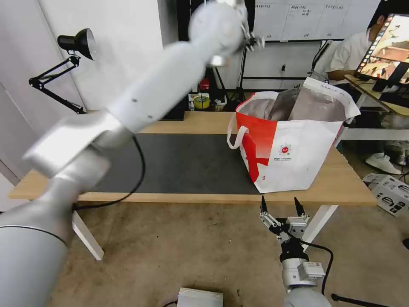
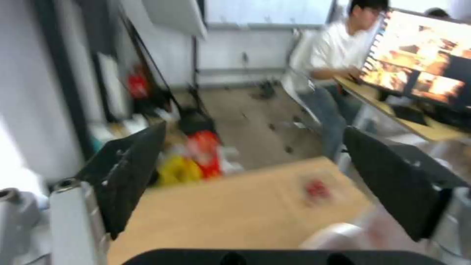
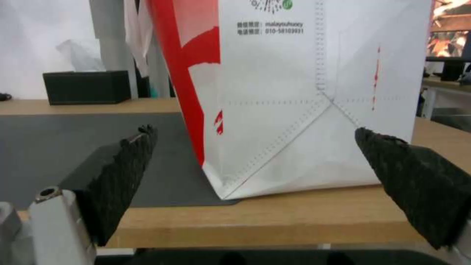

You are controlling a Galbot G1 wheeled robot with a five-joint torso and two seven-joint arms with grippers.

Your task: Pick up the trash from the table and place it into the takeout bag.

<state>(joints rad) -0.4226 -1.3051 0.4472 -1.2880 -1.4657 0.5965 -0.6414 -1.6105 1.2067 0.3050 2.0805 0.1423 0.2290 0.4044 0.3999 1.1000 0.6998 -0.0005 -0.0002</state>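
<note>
The takeout bag (image 1: 298,149) stands open on the right part of the table (image 1: 204,121), its corner on the dark grey mat (image 1: 183,164); silver lining shows inside. The trash lies on the table behind the bag. My left arm is raised high across the table, and its gripper (image 1: 253,40) is up above the table's far edge, left of the bag. In the left wrist view the left gripper (image 2: 255,129) is open and holds nothing. My right gripper (image 1: 280,200) sits just below the table's front edge, before the bag (image 3: 294,92), open (image 3: 255,130) and empty.
A black tissue box (image 3: 86,86) stands at the table's back edge. A black desk lamp (image 1: 76,42) is clamped at the far left. A desk with a monitor (image 1: 387,47) is at the back right. Boxes (image 1: 390,192) lie on the floor to the right.
</note>
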